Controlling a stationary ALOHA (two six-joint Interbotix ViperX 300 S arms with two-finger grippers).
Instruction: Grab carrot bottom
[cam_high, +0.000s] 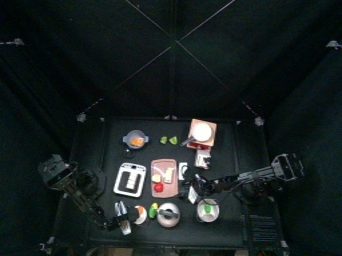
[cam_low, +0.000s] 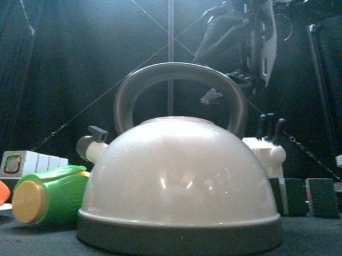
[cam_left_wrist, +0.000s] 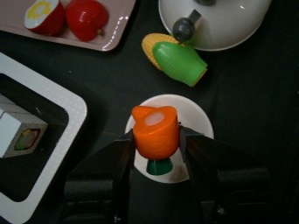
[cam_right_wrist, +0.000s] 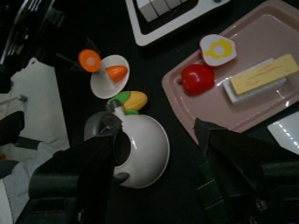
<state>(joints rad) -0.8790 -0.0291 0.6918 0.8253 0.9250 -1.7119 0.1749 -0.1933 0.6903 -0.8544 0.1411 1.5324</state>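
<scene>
The carrot (cam_left_wrist: 155, 131) is a stubby orange piece with a green end, held above a small white plate (cam_left_wrist: 197, 115). My left gripper (cam_left_wrist: 156, 171) has its jaws on either side of the carrot's orange body. From above, the carrot (cam_high: 140, 211) is near the table's front left, at the left gripper (cam_high: 130, 216). The right wrist view shows the carrot (cam_right_wrist: 114, 72) beyond the kettle (cam_right_wrist: 140, 149). My right gripper (cam_right_wrist: 170, 166) is open and holds nothing, hovering above that kettle.
A green-and-yellow corn piece (cam_left_wrist: 176, 59) lies between carrot and kettle (cam_left_wrist: 216, 19). A pink tray (cam_right_wrist: 263, 105) holds a red-skinned fruit half, a tomato (cam_right_wrist: 197, 79) and a yellow block (cam_right_wrist: 263, 74). A white appliance (cam_high: 131, 177) stands left of the tray (cam_high: 163, 175). The kettle (cam_low: 181, 185) blocks the front view.
</scene>
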